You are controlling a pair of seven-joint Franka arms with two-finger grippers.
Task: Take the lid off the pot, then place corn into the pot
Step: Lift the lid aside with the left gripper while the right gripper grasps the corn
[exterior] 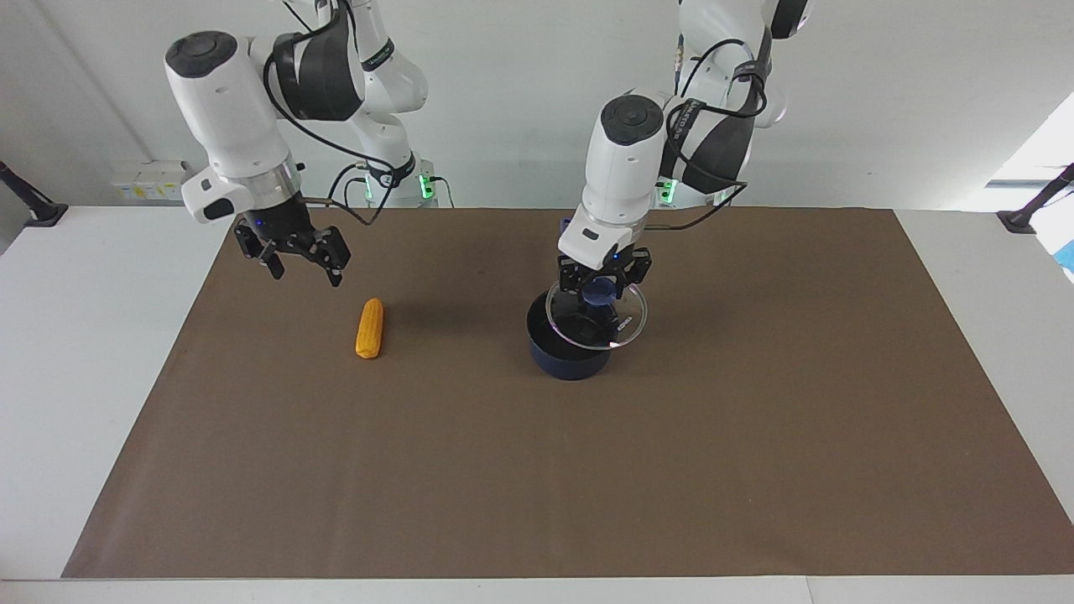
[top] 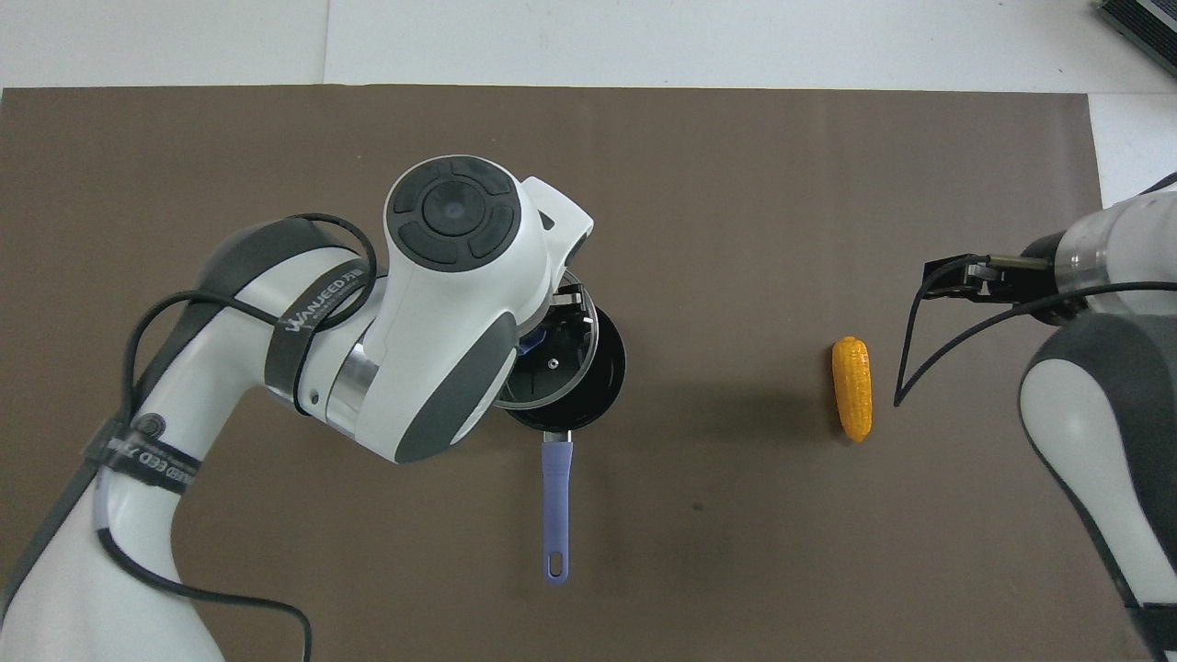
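Note:
My left gripper [exterior: 602, 290] is shut on the blue knob of the glass lid [exterior: 633, 315] and holds it tilted a little above the navy pot [exterior: 570, 362]. The lid is shifted toward the left arm's end, so part of the pot's black inside [top: 602, 391] shows. In the overhead view the lid [top: 561, 368] lies mostly under my left arm. The pot's blue handle [top: 555, 501] points toward the robots. The orange-yellow corn [exterior: 369, 328] lies on the mat toward the right arm's end; it also shows in the overhead view [top: 852, 388]. My right gripper [exterior: 304, 270] is open, in the air over the mat close to the corn.
A brown mat [exterior: 755, 436] covers most of the white table [exterior: 84, 335]. Black clamp stands sit at the table's two ends near the robots [exterior: 33, 210].

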